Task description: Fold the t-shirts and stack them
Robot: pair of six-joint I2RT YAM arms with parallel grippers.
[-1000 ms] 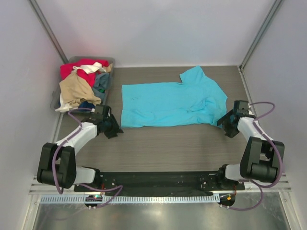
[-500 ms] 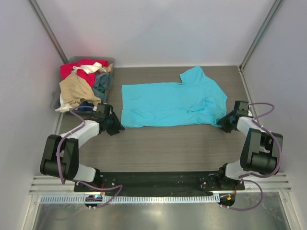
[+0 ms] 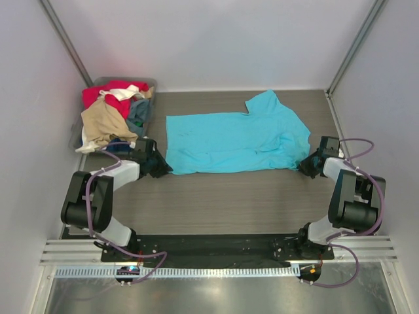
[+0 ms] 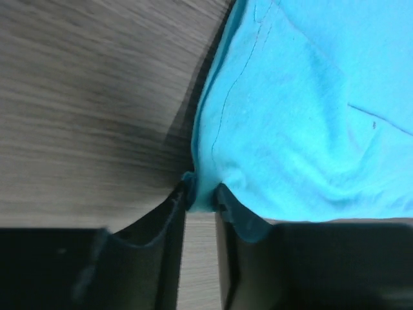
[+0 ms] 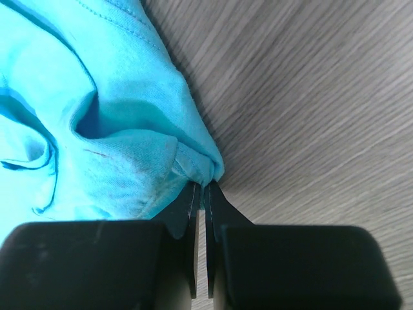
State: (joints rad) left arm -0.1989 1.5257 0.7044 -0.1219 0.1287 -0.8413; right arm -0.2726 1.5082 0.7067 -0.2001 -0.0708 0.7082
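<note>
Left gripper point(image 4: 201, 200) and right gripper point(image 5: 205, 187) are closing on near corners of the turquoise shirt point(image 3: 236, 140). Right jaws are pinching cloth; left jaws are straddling it, grip unclear.

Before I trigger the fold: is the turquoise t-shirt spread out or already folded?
Already folded: the turquoise t-shirt lies folded across the table, a sleeve showing at its far edge, one half laid over the other.

A grey-brown wood-grain tabletop point(image 3: 249, 196) is enclosed left, right and far by 3 plain white walls point(image 3: 216, 39), with 2 slanted grey metal posts point(image 3: 65, 42) at the far corners. The light is soft and even.
</note>
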